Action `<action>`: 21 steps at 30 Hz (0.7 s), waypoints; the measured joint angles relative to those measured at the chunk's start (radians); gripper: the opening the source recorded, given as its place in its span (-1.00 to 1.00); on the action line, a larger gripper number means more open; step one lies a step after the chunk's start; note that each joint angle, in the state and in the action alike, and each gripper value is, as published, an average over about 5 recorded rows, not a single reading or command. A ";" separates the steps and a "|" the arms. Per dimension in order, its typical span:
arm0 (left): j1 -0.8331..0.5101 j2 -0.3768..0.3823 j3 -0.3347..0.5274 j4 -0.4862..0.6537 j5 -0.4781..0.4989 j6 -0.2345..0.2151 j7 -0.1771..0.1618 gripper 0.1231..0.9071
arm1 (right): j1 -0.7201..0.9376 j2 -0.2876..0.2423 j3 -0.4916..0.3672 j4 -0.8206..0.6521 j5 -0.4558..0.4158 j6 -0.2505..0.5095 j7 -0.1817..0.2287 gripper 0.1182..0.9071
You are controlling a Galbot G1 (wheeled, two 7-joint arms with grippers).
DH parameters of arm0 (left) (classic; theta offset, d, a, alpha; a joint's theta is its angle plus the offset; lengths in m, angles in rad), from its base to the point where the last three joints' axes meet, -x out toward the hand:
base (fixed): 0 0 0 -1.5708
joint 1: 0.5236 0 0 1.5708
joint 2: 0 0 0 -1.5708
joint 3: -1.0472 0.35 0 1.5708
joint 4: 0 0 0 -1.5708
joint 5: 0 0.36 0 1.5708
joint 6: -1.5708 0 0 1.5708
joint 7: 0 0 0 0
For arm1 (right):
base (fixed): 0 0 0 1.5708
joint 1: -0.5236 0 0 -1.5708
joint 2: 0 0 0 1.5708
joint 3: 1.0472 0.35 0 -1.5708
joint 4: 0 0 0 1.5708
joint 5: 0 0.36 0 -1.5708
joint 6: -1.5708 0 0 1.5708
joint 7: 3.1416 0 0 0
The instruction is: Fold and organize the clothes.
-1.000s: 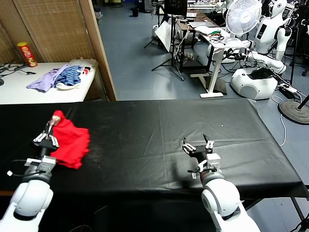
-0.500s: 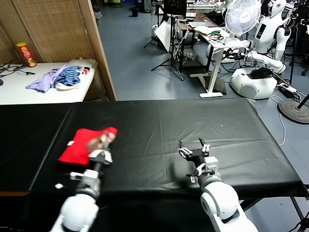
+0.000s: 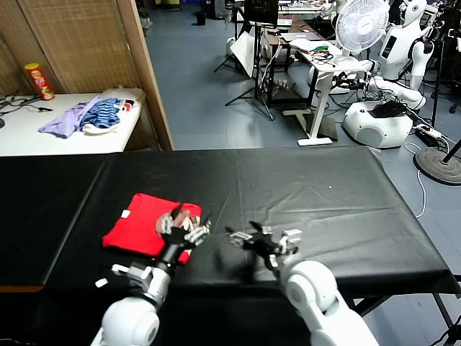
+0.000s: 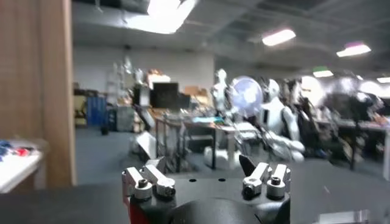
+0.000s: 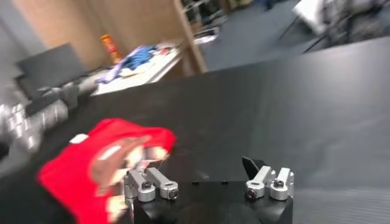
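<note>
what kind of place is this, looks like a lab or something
Most likely a robotics lab or workshop. A white humanoid robot stands in the background beside a white pedestal fan, desks cluttered with equipment fill the blue-floored room, and a bright red folded T-shirt lies on a long black-covered work table.

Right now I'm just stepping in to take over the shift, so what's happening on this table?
The robot is folding a red T-shirt, which lies as a compact bundle on the black table, toward its left side. The left end effector sits open at the bundle's near right edge, not gripping it. The right end effector hovers open over bare tabletop just beside it. On the white side table lie a lilac garment and a blue-striped garment.
</note>
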 joint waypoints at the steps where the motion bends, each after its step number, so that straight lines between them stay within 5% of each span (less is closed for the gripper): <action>1: 0.002 0.000 -0.006 -0.004 -0.004 -0.004 -0.004 0.72 | 0.017 0.007 -0.016 -0.017 0.006 -0.004 -0.005 0.72; 11: 0.030 -0.019 -0.030 -0.011 0.010 -0.034 -0.027 0.72 | 0.141 0.074 -0.119 -0.184 0.040 -0.008 -0.003 0.62; 21: 0.041 -0.028 -0.036 -0.013 0.015 -0.041 -0.033 0.72 | 0.177 0.135 -0.129 -0.304 0.033 0.006 -0.037 -0.65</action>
